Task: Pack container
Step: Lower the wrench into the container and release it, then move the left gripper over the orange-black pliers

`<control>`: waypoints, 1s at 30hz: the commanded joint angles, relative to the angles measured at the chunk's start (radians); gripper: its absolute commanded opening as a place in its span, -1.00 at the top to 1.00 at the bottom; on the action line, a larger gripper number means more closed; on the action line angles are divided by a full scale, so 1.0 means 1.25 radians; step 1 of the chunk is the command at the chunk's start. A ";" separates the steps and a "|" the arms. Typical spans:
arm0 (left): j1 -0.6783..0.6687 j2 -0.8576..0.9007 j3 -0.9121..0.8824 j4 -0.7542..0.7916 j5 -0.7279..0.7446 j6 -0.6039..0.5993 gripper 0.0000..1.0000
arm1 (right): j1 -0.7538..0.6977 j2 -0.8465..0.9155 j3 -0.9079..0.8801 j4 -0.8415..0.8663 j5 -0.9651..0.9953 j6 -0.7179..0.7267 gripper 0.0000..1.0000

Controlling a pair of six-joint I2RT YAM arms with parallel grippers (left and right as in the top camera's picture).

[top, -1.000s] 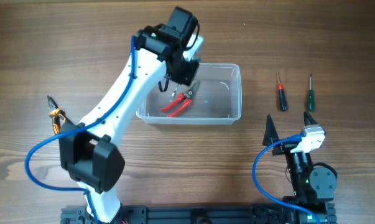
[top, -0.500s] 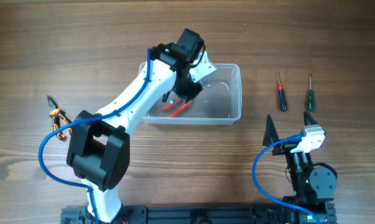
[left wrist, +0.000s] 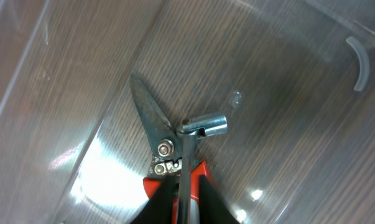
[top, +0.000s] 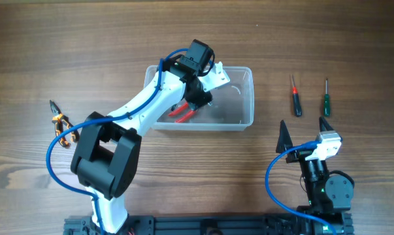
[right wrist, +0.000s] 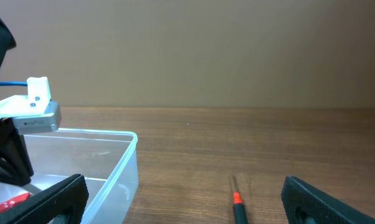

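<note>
I see my left gripper point(top: 197, 101) inside the container point(top: 249, 98) over red cutters point(left wrist: 155, 121), grip unclear; right gripper point(top: 302, 124) gapes.

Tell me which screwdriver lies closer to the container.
The red-handled screwdriver. It lies just right of the container; the green-handled screwdriver lies farther right, beside it.

place: robotics lab | cues: cabled robot arm point(top: 144, 106); wood-grain table point(top: 53, 39); bare wall point(right wrist: 206, 50); screwdrivers point(top: 295, 98)

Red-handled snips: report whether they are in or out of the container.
In. The snips lie on the container floor, inside its walls.
</note>
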 commanded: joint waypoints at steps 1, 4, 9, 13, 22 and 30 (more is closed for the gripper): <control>0.002 0.021 -0.012 0.000 0.004 0.019 0.30 | -0.003 -0.007 0.000 0.003 -0.012 -0.007 -0.99; 0.002 0.021 -0.012 -0.003 -0.002 0.019 -0.14 | -0.004 -0.007 0.000 0.003 -0.012 -0.007 -0.99; 0.002 0.019 -0.009 -0.007 -0.005 -0.030 -0.28 | -0.003 -0.007 0.000 0.003 -0.012 -0.007 -0.99; 0.009 -0.008 0.021 -0.007 -0.011 -0.127 -0.47 | -0.003 -0.007 0.000 0.003 -0.012 -0.007 -0.99; 0.091 -0.153 0.176 -0.055 -0.102 -0.443 -0.32 | -0.003 -0.007 0.000 0.003 -0.012 -0.007 -1.00; 0.304 -0.233 0.180 -0.302 -0.282 -0.854 -0.38 | -0.004 -0.007 0.000 0.003 -0.012 -0.007 -0.99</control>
